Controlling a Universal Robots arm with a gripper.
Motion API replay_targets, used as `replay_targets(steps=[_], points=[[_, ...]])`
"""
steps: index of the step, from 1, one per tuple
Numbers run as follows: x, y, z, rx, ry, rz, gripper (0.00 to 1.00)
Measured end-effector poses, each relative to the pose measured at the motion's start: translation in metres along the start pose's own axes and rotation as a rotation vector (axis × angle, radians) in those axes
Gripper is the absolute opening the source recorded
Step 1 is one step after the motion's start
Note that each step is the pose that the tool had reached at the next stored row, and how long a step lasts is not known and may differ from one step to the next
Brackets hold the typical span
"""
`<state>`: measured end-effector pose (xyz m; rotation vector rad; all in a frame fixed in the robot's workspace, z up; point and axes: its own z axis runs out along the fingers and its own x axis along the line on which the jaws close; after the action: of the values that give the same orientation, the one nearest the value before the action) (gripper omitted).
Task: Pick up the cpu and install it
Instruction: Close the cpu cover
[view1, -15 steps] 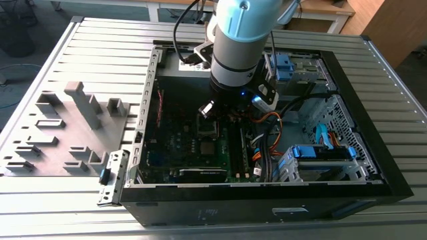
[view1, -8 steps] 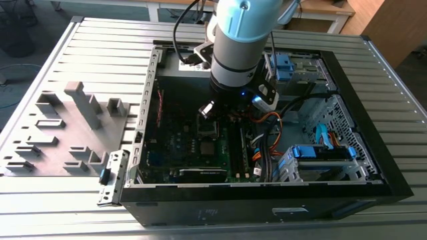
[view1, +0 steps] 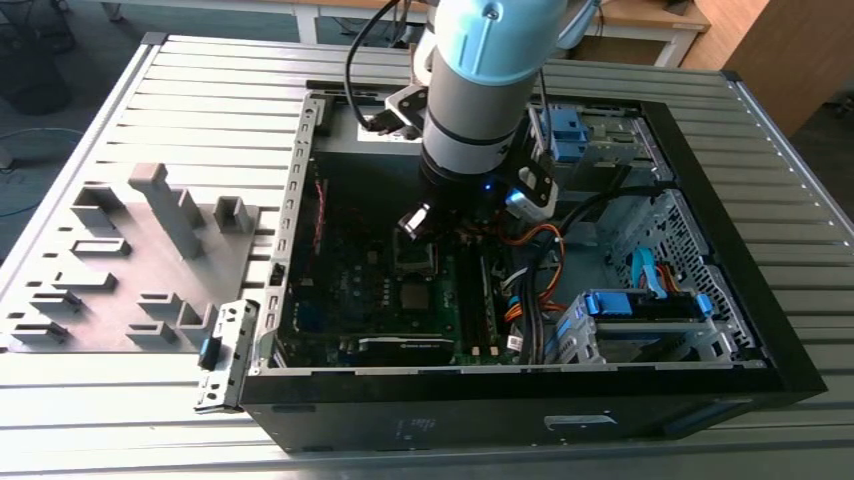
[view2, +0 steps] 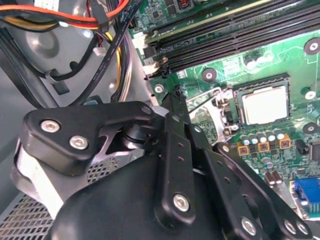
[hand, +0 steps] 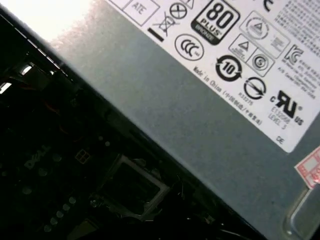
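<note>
Most looks done: the cpu (view1: 416, 296) lies in its socket (view2: 261, 80), six o'clock from the hand (view2: 175, 97) in the exterior view; the hand is together, with nothing in it.

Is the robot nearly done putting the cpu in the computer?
Nearly, it looks like. Done: the cpu lies flat in its socket on the motherboard. In hand: the gripper hangs beside the socket, apart from the chip. Left: the metal socket cover seems not yet closed over it.
</note>
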<state>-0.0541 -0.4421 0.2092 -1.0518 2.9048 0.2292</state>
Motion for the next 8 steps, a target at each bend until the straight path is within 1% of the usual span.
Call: replay_targets(steps=[4,8], points=[[-0.0004,-0.0003,0.0,-0.0032,0.0041,-0.033,0.11],[-0.0012,-0.001,0.0001,-0.0056,0.007,-0.055,0.11]])
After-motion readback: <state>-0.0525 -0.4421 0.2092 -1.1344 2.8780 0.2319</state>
